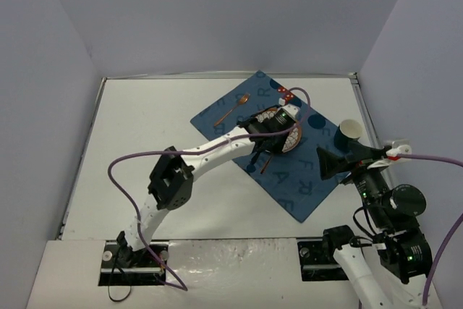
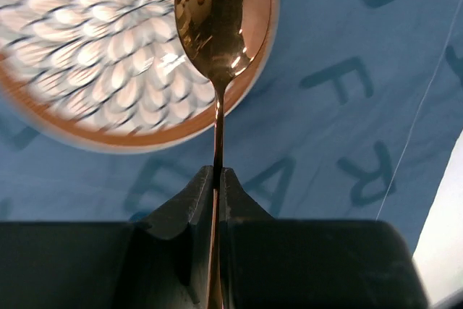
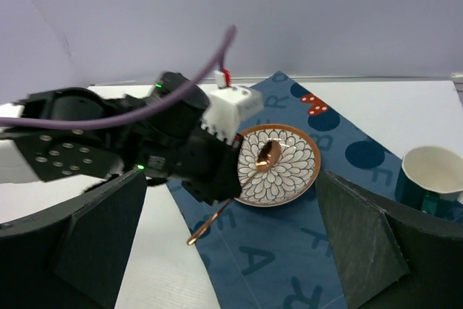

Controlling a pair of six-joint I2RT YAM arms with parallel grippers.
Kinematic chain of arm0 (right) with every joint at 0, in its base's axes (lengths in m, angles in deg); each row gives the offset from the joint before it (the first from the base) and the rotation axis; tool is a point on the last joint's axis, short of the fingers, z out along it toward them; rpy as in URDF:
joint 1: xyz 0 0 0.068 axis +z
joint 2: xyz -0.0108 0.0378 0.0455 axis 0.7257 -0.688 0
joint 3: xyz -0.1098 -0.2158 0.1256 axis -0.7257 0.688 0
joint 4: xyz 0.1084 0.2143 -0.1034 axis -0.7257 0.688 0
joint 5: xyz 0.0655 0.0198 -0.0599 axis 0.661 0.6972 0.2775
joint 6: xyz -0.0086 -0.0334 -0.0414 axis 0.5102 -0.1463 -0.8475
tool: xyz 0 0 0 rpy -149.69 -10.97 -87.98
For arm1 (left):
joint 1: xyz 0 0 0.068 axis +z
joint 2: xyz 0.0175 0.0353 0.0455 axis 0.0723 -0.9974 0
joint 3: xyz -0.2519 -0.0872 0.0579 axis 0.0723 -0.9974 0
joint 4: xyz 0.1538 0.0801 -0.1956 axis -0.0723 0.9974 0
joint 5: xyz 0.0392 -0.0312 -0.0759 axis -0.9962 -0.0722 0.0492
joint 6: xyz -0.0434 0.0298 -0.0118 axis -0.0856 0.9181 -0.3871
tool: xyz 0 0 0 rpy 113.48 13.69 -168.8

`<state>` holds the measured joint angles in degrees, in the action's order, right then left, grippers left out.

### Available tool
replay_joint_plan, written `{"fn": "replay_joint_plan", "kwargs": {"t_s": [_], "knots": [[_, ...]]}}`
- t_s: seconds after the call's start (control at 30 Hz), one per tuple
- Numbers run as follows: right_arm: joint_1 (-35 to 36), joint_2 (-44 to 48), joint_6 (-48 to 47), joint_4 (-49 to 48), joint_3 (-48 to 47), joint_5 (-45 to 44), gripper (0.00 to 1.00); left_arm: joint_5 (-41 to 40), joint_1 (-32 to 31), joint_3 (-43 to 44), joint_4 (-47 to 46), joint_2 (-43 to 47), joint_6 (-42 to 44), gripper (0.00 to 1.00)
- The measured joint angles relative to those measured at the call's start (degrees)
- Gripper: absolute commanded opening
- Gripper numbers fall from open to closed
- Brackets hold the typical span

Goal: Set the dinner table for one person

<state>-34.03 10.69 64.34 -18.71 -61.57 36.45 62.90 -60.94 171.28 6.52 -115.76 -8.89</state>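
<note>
My left gripper (image 2: pixel 217 179) is shut on the thin handle of a copper spoon (image 2: pixel 221 19). The spoon's bowl hangs over a flower-patterned plate (image 2: pixel 94 56). From above, the left gripper (image 1: pixel 270 138) sits over the plate (image 1: pixel 288 135) on a blue lettered mat (image 1: pixel 304 179), and the spoon's handle end (image 1: pixel 265 166) pokes out below it. The mat lies on the white dinner table (image 1: pixel 145 128). A copper fork (image 1: pixel 233 110) lies on the mat's far left corner. My right gripper (image 1: pixel 341 155) is open and holds nothing, near a white and teal cup (image 1: pixel 349 132).
In the right wrist view the cup (image 3: pixel 430 175) stands at the right, past the plate (image 3: pixel 289 171) and spoon (image 3: pixel 269 155). The left arm (image 3: pixel 145 142) fills the left of that view. Grey walls enclose the table on three sides. A purple cable (image 1: pixel 123 179) loops beside the left arm.
</note>
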Motion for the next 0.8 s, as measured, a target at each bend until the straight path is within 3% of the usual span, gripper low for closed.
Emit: {"fn": "replay_joint_plan", "kwargs": {"t_s": [0.2, 0.33, 0.63, 0.8], "knots": [[0.0, 1.93, -0.57, 1.95, -0.87, -0.4, 1.0, 0.43, -2.75, 13.6, 2.91, -12.74, 0.43, 0.0], [0.0, 1.99, -0.7, 3.19, -1.05, -0.45, 1.0, 0.89, -3.84, 18.05, 3.2, -16.57, 0.82, 0.0], [0.0, 2.1, -0.73, 4.98, -1.05, -0.45, 1.0, 1.99, -5.56, 18.96, 2.8, -19.41, 0.9, 0.0], [0.0, 2.1, -0.71, 4.98, -1.05, -0.45, 1.0, 1.94, -5.88, 14.64, 0.55, -18.37, -0.91, 0.0]]}}
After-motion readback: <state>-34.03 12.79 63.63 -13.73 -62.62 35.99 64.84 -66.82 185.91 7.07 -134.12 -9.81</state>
